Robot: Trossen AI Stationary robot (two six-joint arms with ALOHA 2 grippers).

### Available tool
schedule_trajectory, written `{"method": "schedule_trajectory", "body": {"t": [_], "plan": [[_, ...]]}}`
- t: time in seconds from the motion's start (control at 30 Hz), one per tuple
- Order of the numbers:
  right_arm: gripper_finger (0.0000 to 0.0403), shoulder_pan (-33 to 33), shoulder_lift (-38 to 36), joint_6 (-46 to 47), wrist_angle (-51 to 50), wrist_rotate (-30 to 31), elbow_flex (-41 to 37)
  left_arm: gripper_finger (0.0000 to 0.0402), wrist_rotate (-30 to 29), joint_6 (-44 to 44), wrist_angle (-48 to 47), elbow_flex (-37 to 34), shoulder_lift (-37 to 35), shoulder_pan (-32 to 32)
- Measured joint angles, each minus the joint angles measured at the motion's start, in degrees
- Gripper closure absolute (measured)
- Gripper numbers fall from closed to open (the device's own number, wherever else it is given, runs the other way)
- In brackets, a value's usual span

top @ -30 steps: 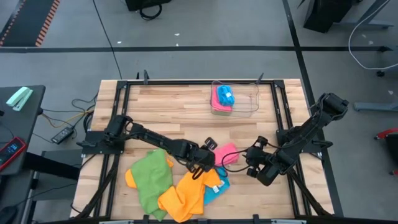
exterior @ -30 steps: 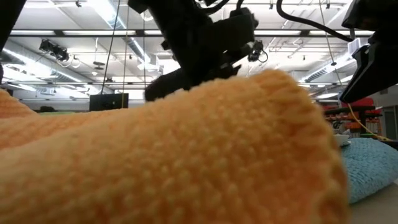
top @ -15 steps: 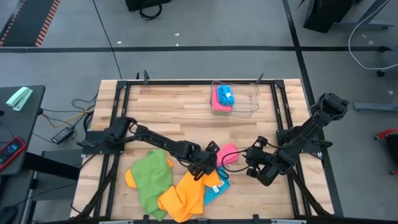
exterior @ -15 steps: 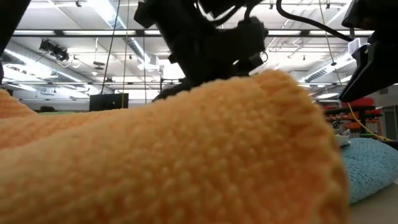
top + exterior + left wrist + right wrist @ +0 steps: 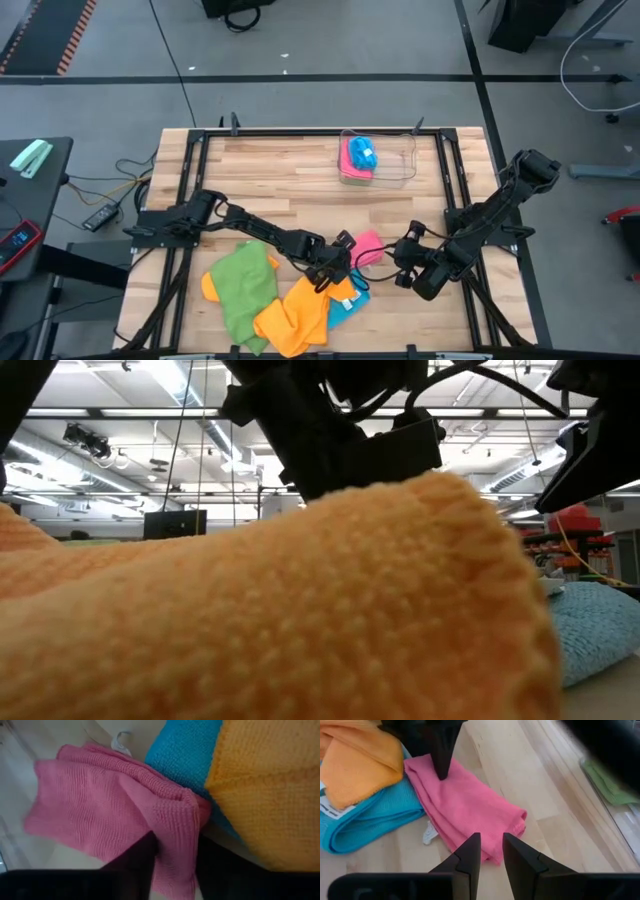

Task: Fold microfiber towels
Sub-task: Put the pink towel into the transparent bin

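A crumpled pink towel (image 5: 365,247) lies on the wooden table between my two grippers. Its left end meets a sky-blue towel (image 5: 347,302), which sits partly under an orange towel (image 5: 295,315). A green towel (image 5: 243,285) lies further left. My left gripper (image 5: 343,262) is down on the pink towel's left end and closing on it. My right gripper (image 5: 398,262) hovers just off the towel's right edge (image 5: 492,855). Its fingers (image 5: 470,852) stand a narrow gap apart with nothing held. My left gripper has its two fingers parted around the pink towel's end beside the blue towel (image 5: 185,750). The fingers slant down from the table's left. The rest of the towel (image 5: 95,810) lies slack on the table.
A clear plastic tray (image 5: 408,150) at the far side holds folded pink and blue cloths. In the low view the orange towel (image 5: 250,610) fills most of the lower half, with the blue towel (image 5: 590,630) beside it. Bare wood lies between the tray and the pile.
My left gripper has sunk and edged toward the table's right, onto the pink towel's left end. The towels and my right gripper have stayed where they were.
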Motion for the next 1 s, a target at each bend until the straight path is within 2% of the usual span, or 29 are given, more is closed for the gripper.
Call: {"method": "schedule_trajectory", "body": {"t": [0.13, 0.2, 0.33, 0.47, 0.63, 0.8, 0.9, 1.0], "plan": [[0.0312, 0.02, 0.01, -0.58, 0.75, 0.49, 0.0, 0.036, 0.01, -1.07, -0.09, -0.11, -0.11, 0.07], [0.0312, 0.0, 0.0, -1.62, 1.47, 2.36, 0.0, 0.0385, 0.48, -1.38, -1.0, -0.17, -0.78, 0.31], [0.0312, 0.0, 0.02, -7.8, 6.92, 7.96, 0.0, 0.0372, 1.63, -4.49, -3.81, 0.4, -3.38, 1.37], [0.0303, -0.83, 0.37, -14.8, 13.25, 10.32, 0.02, 0.0367, 4.31, -8.43, -7.18, 1.14, -5.89, 2.74], [0.0243, -3.72, 3.35, -20.24, 20.0, 8.58, 0.05, 0.0382, 5.97, -10.83, -7.52, 1.11, -7.13, 3.73], [0.016, -6.17, 9.13, -27.62, 29.66, 4.97, 0.02, 0.0369, 6.12, -14.57, -7.55, 1.14, -7.4, 4.15], [0.0125, -6.65, 11.14, -30.87, 33.02, 6.27, 0.02, 0.0368, 6.22, -18.01, -7.84, 1.14, -7.72, 4.4], [0.0108, -6.6, 12.98, -33.84, 35.97, 8.57, 0.03, 0.0376, 6.11, -20.73, -8.89, 1.14, -7.72, 4.67]]}}
